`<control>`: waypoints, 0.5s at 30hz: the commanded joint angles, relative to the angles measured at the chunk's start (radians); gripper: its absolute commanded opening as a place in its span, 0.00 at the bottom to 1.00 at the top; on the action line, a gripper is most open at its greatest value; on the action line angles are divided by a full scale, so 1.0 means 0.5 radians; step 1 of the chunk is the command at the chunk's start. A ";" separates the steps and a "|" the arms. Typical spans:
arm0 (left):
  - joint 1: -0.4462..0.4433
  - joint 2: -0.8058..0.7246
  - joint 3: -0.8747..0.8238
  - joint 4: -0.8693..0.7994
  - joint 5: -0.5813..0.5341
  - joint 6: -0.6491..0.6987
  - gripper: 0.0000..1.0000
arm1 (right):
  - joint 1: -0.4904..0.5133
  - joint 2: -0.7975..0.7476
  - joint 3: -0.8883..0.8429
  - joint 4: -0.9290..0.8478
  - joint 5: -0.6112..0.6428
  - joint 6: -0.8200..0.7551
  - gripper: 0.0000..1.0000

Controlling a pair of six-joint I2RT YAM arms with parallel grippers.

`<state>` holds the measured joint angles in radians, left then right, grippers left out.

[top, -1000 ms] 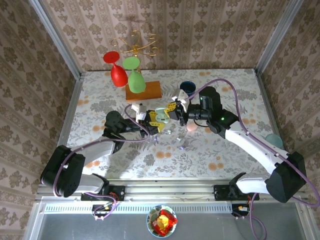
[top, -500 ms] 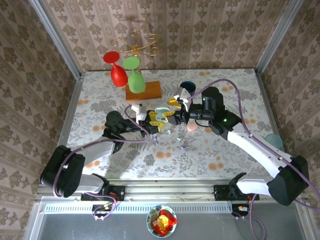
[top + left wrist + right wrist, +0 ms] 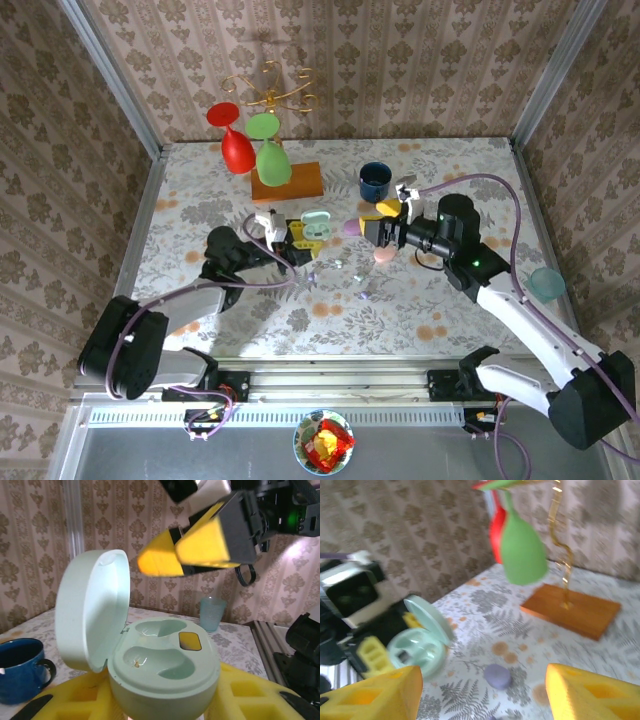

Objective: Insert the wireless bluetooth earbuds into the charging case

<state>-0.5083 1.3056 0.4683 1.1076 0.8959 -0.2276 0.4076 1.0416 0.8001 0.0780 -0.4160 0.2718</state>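
The charging case (image 3: pixel 315 228) is a mint green oval with its lid (image 3: pixel 92 610) swung open, and my left gripper (image 3: pixel 298 238) is shut on its base (image 3: pixel 165 667) between yellow pads. Both wells face up; the near one shows a bare gold contact, the far one only a glint. My right gripper (image 3: pixel 370 222) hangs open just right of the case, with nothing between its yellow fingers (image 3: pixel 370 700), which also show above the case (image 3: pixel 200 550). Tiny pale pieces, likely the earbuds (image 3: pixel 362 283), lie on the table in front of the case.
A purple oval case (image 3: pixel 497 676) lies between the grippers and a pink one (image 3: pixel 383 255) under the right gripper. A blue mug (image 3: pixel 375 180), a wooden stand (image 3: pixel 288 182) with red and green glasses, and a teal cup (image 3: pixel 545 283) stand around.
My right gripper was shut over the mint case; it has opened and pulled back to the right. The left gripper, still holding the case, shifted slightly left.
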 commanded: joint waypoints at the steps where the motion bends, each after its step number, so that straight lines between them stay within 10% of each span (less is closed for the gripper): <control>1: 0.022 -0.075 -0.044 0.065 -0.061 0.072 0.37 | -0.016 0.039 -0.029 -0.262 0.158 0.253 0.67; 15: 0.032 -0.148 -0.104 0.023 -0.083 0.140 0.37 | 0.067 0.841 0.070 -0.473 -0.081 0.527 0.51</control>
<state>-0.5018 1.2488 0.4290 1.1027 0.8623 -0.1879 0.4202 1.4010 0.7986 -0.1432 -0.4175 0.4984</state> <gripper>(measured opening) 0.375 0.516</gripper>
